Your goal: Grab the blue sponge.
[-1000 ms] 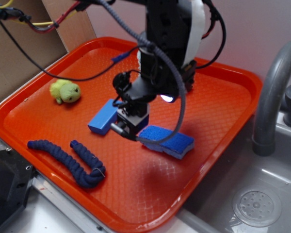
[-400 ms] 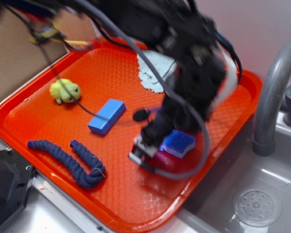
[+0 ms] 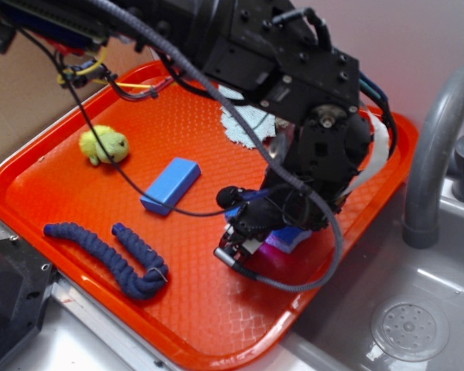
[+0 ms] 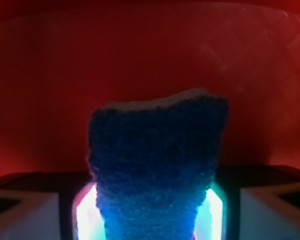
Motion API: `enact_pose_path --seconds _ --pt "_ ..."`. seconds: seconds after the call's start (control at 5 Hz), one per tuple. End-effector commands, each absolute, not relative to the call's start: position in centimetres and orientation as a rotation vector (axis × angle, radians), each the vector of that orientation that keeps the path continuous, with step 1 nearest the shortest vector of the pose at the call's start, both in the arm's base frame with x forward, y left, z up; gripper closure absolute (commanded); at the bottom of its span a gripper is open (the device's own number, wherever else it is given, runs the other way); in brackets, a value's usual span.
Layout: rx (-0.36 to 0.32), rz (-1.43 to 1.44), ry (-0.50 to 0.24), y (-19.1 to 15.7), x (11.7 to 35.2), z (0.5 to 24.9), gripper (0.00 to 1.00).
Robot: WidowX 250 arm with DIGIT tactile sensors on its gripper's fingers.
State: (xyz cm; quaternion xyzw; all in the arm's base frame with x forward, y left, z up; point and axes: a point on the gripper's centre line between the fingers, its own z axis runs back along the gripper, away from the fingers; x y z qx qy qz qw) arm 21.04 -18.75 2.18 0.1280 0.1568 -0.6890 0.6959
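A black robot arm reaches down over a textured orange plastic tray [image 3: 69, 185] beside a grey sink. Its gripper [image 3: 243, 246] sits low at about five o'clock from the tray's centre, over the rectangular, rough-topped deep-blue sponge [image 4: 157, 165], of which the outside view shows only a small blue patch under the arm. From the wrist camera, the sponge fills the gap between the two pale fingers [image 4: 35, 215], its sides pinched narrower where they meet it, so the gripper looks clenched on the sponge. The grasp step seems made or nearly made; next would be a straight lift, keeping the squeeze firm. Well apart, around nine o'clock, lie a smooth light-blue block [image 3: 170, 185] and a dark navy twisted rope [image 3: 112, 251].
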Motion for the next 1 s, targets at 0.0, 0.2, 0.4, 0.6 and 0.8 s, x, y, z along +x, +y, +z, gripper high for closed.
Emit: enact_pose_path --seconds 0.0,0.2,0.4,0.6,0.8 --pt "0.159 -1.035 -0.126 -13.6 20.8 8.6 1.00" --pt "0.103 -0.776 -0.202 -10.1 21.5 13.2 1.00" --pt "0.125 -0.526 -0.190 -8.2 20.7 16.6 1.00" --pt "0.141 -0.282 -0.116 -8.4 19.9 17.9 1.00" --pt "0.194 -0.036 -0.076 -10.9 19.3 18.7 1.00"
